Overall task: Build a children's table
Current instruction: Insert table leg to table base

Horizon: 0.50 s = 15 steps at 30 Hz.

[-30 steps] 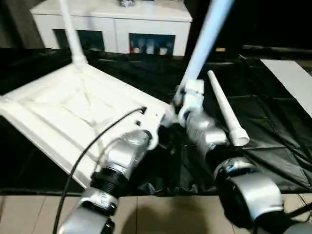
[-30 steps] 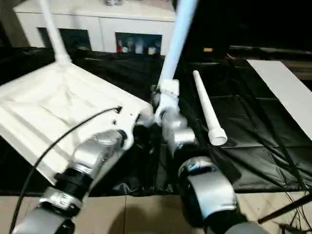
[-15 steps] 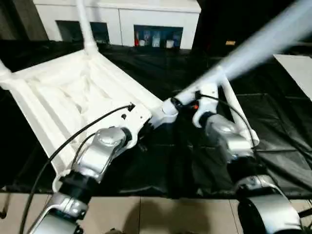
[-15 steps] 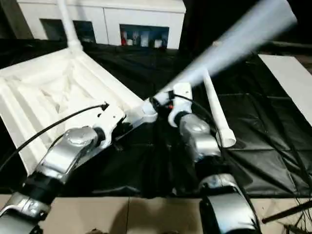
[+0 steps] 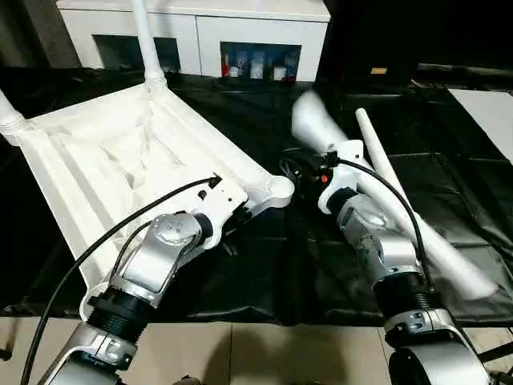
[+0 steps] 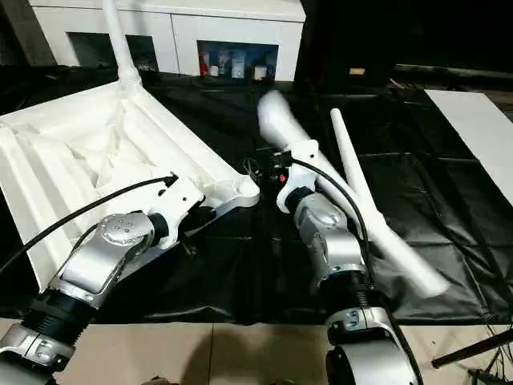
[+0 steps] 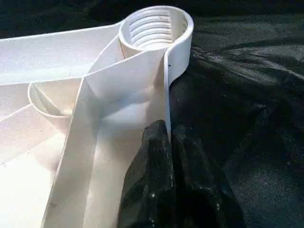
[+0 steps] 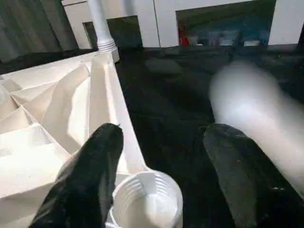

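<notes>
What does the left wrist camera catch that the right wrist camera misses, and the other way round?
Left wrist view: the left jaws pinched shut on the tabletop rim, and screw ridges inside the corner socket. Right wrist view: the right jaws spread open, a loose leg, an upright fitted leg and the cabinet. Both share that socket, the ribbed underside and the black sheet.

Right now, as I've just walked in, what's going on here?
The robot is partway through building a children's table. The tabletop lies ribbed side up on a black sheet, legs standing in two far corners. The left gripper grips its rim by the empty near socket; the right gripper is open beside that socket. One loose leg lies to its right; another is still moving right by it.
</notes>
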Tool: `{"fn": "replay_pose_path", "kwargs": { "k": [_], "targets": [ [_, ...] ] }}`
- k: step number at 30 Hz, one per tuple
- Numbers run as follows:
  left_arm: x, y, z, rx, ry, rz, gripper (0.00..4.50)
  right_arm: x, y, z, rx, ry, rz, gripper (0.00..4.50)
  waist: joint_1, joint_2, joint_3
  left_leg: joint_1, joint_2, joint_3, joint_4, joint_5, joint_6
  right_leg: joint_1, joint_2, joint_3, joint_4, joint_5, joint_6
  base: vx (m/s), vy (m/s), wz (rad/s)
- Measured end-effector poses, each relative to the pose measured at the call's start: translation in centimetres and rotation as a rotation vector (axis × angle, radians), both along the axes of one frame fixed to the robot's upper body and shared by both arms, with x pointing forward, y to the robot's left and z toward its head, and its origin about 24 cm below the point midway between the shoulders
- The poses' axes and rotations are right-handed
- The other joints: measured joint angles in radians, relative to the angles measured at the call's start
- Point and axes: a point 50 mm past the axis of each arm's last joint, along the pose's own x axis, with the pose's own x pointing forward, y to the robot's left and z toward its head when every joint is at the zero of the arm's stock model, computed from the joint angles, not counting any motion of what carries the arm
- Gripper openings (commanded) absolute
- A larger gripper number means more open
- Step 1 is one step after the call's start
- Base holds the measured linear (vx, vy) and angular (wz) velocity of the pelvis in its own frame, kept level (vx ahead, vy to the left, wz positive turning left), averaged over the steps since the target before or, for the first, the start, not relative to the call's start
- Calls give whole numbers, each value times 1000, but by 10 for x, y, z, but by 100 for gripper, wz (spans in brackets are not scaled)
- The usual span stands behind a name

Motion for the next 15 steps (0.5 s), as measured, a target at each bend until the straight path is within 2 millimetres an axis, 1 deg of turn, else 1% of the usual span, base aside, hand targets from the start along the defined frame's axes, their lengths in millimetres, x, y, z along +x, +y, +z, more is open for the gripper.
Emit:
{"fn": "replay_pose_path", "kwargs": {
  "k": [1, 4, 6, 9, 11, 15],
  "targets": [
    [0, 0, 0, 2, 0, 0, 0, 0, 0, 1, 2, 3, 1, 276, 0, 0, 0, 0, 0, 0, 0, 0, 0, 0, 0, 0, 0, 0, 0, 0, 0, 0],
    [0, 0, 0, 5, -1, 1, 0, 0, -1, 0, -5, 12, -10, 258, -1, 0, 0, 1, 0, 0, 0, 0, 0, 1, 0, 0, 1, 0, 0, 0, 0, 0],
    [0, 1, 0, 12, -12, -9, 0, 0, -1, 0, -8, 17, -11, 258, 0, 0, 0, 1, 0, 0, 0, 0, 0, 1, 0, 0, 1, 0, 0, 0, 0, 0],
    [-1, 6, 0, 65, -60, -72, 0, -2, -2, 1, -26, 6, -14, 258, -1, 2, 1, 1, 0, 0, 0, 1, -1, 0, 0, 0, 2, 0, 0, 0, 0, 0],
    [-1, 11, -1, 100, -98, -132, 0, -1, -2, 6, -31, -15, -24, 258, 1, 2, 2, 1, 0, -1, 0, 1, -3, 0, 0, 0, 2, 0, 0, 0, 0, 0],
    [-7, 25, 0, 155, -127, -265, 0, -1, -7, 15, -58, -24, -33, 258, 11, 3, 2, 1, 1, -1, 0, 2, -7, 2, 0, -1, 3, 0, 0, 0, 0, 0]
  ]
}}
